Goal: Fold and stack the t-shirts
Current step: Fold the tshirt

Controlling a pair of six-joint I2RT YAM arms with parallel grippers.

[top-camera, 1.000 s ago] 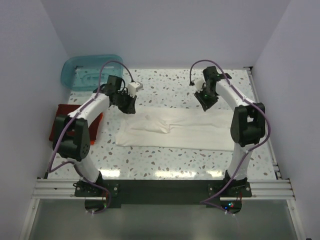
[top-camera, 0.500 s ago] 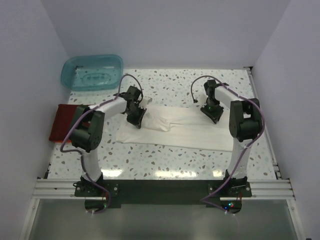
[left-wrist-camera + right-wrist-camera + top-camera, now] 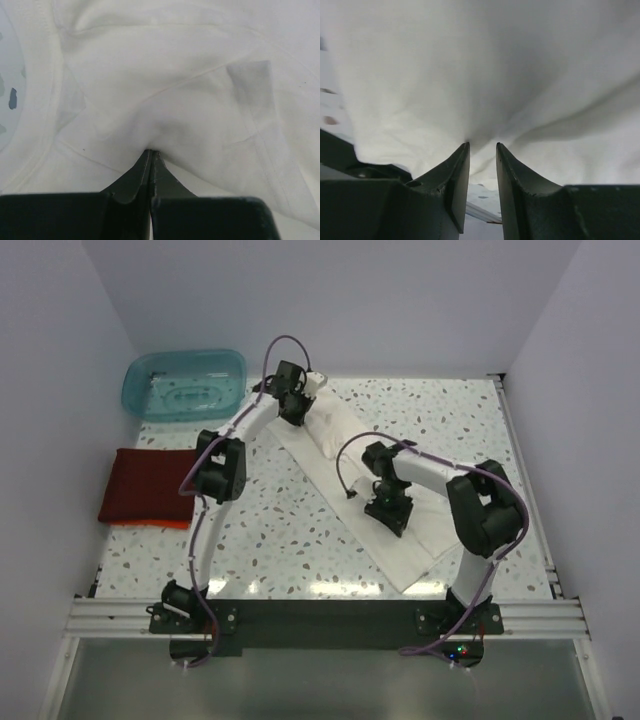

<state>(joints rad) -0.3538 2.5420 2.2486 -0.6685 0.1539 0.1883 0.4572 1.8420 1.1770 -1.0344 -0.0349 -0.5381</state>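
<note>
My left pincer (image 3: 151,153) is pressed tight together, its two tips nipping a pucker of the cream-white t-shirt (image 3: 335,435), and creases fan out from that pinch across the cloth. From above, that arm reaches far out over the table (image 3: 270,540) and holds the shirt's far end, which is bunched into a thick roll beside the wrist. The shirt runs as a long slanted strip from there down toward the near right side of the table. My right pincer (image 3: 481,146) sits on the strip's nearer half. Its fingers stand a narrow gap apart with white cloth gathered at the tips. It looks clamped on a fold, though the close view is too blurred for me to be sure. Off to the left, well apart, the dark red t-shirt (image 3: 145,485) lies folded flat, with the orange t-shirt (image 3: 160,525) showing as a thin edge along its near side. The teal tub (image 3: 185,385) sits in the far left corner.
</note>
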